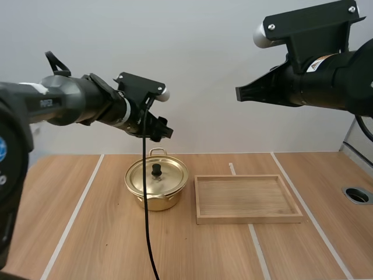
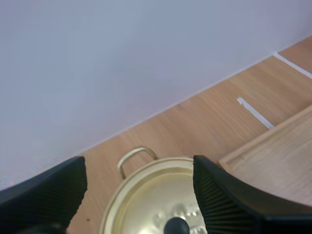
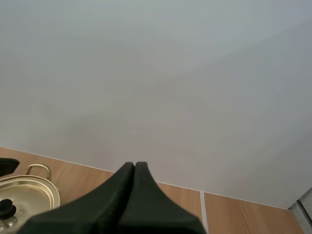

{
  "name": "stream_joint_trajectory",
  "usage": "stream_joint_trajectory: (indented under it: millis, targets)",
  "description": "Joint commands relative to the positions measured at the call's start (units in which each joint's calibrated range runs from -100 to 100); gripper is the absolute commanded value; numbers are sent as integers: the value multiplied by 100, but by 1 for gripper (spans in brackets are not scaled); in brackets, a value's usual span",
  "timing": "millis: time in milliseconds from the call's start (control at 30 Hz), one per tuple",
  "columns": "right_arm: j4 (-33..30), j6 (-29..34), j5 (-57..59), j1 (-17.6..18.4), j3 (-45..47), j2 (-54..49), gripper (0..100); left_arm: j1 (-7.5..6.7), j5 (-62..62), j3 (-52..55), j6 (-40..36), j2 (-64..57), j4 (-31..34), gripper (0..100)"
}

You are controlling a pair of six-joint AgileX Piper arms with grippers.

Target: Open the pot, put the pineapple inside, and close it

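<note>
A gold pot (image 1: pixel 156 185) stands on the wooden table with its lid (image 1: pixel 157 175) on, a black knob (image 1: pixel 156 170) at the lid's centre. My left gripper (image 1: pixel 165 132) hangs above and slightly behind the pot, open; in the left wrist view its ribbed fingers (image 2: pixel 214 195) stand wide apart over the lid (image 2: pixel 156 204) and knob (image 2: pixel 176 226). My right gripper (image 1: pixel 240 93) is high at the right, above the tray, shut on nothing. In the right wrist view its fingers (image 3: pixel 134 195) lie together as one wedge, with the pot (image 3: pixel 27 195) off to one side.
A shallow wooden tray (image 1: pixel 247 198), nothing in it, lies right of the pot. White tape lines (image 1: pixel 76 213) run across the table. A round hole (image 1: pixel 356 195) sits near the table's right edge.
</note>
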Motion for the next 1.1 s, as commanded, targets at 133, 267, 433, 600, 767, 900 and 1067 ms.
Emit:
stream_joint_trajectory:
  millis: [133, 267, 433, 600, 767, 900, 1067]
  targets:
    - [211, 11, -472, -24, -54, -75, 0, -13, -1070, -49, -93, -918, -93, 100]
    - [211, 11, -771, -24, -54, -75, 0, -13, -1353, -49, -250, -1339, -93, 100]
    - [211, 11, -910, -24, -54, -75, 0, -13, -1542, -49, -681, -1970, -93, 100]
    - [211, 11, -910, -24, -54, -75, 0, -13, -2016, -49, -1021, -2653, -93, 100]
    - [471, 11, -1005, -24, -54, -51, 0, -13, -2129, -37, -1231, -3413, -93, 100]
    - [471, -124, -1049, -196, -54, -51, 0, -13, -2129, 4, -1291, -4115, 13, 100]
    - [912, -14, -1040, -264, -54, -75, 0, -13, -2070, 4, -1351, -4812, 465, 100]
